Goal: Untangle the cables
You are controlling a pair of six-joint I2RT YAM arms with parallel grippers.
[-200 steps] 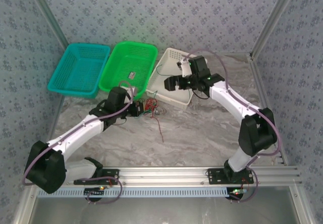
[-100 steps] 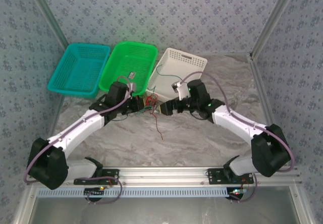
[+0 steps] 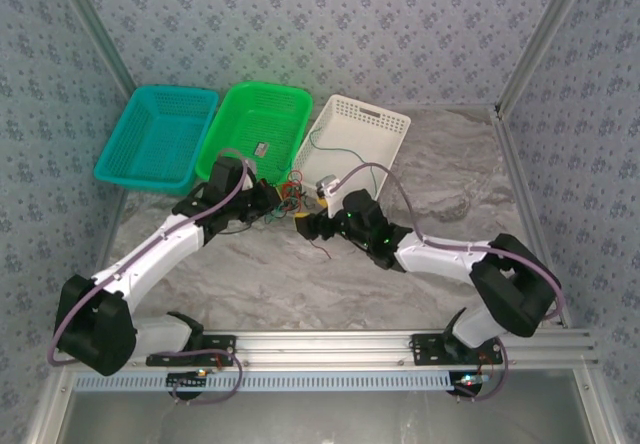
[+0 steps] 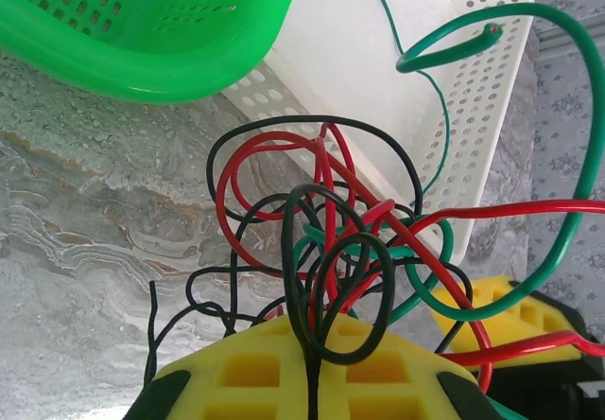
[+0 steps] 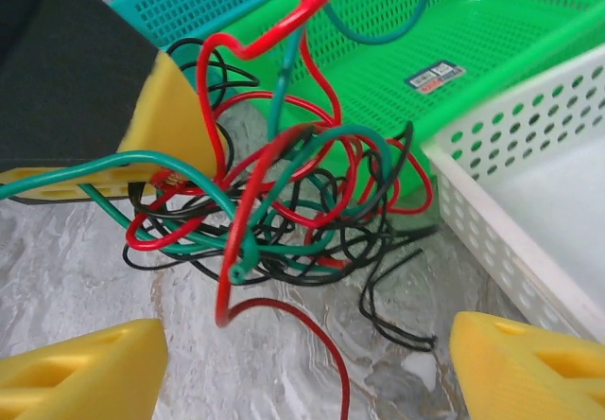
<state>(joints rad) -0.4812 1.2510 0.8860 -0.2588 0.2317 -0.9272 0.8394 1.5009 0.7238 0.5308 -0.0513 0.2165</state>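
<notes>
teal basket [image 3: 160,144] | green basket [image 3: 245,119], label [image 3: 260,148] inside | white basket [image 3: 375,116] | marble table [image 3: 280,284]

The cables [image 4: 331,250] enter the seam between the closed yellow pads [image 4: 236,373] of the left gripper [image 4: 312,382]; the clamped length is hidden, and the pads are cropped by the lower edge. Between the cropped fingertips [image 5: 76,373] of the right gripper [image 5: 302,373], a red strand [image 5: 331,363] exits the lower edge.
</notes>
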